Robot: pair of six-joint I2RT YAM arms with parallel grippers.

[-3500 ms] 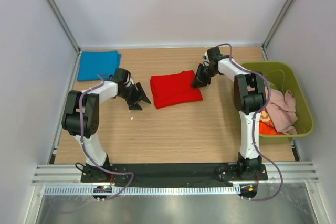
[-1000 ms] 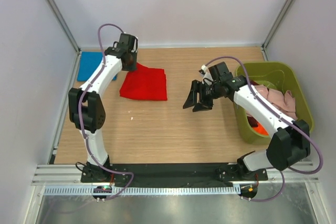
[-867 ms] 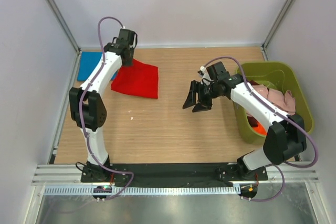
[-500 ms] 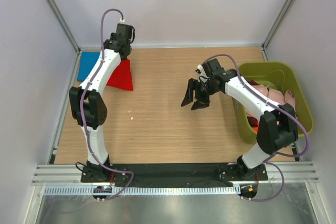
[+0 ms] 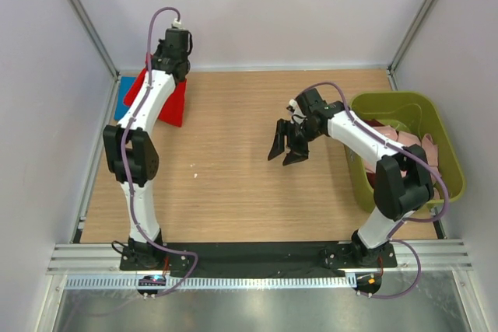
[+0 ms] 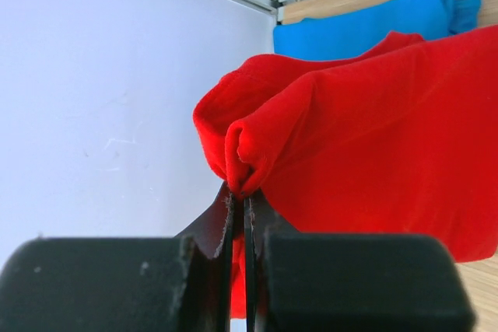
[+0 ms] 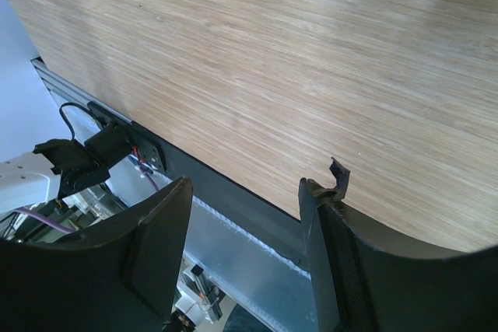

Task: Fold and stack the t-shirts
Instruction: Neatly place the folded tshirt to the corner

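Observation:
My left gripper (image 6: 240, 192) is shut on a bunched edge of the folded bright red t-shirt (image 6: 373, 130), which hangs lifted from it. In the top view the red t-shirt (image 5: 173, 103) shows on both sides of the left forearm at the back left corner. It hangs over the folded blue t-shirt (image 6: 358, 25), of which only a sliver (image 5: 122, 87) shows from above. My right gripper (image 5: 284, 145) hovers open over bare wood mid-table, and its wrist view shows nothing between the open jaws of this gripper (image 7: 247, 188).
An olive-green bin (image 5: 443, 126) stands at the right edge, holding a pale pink garment (image 5: 416, 149) and an orange one (image 5: 375, 184). White walls close in the left, back and right sides. A small white speck (image 5: 194, 175) lies on the wood.
The left gripper has carried the red t-shirt leftward and back, from the middle of the table to above the blue t-shirt in the corner. The right gripper has risen and moved slightly toward the front, now open wider.

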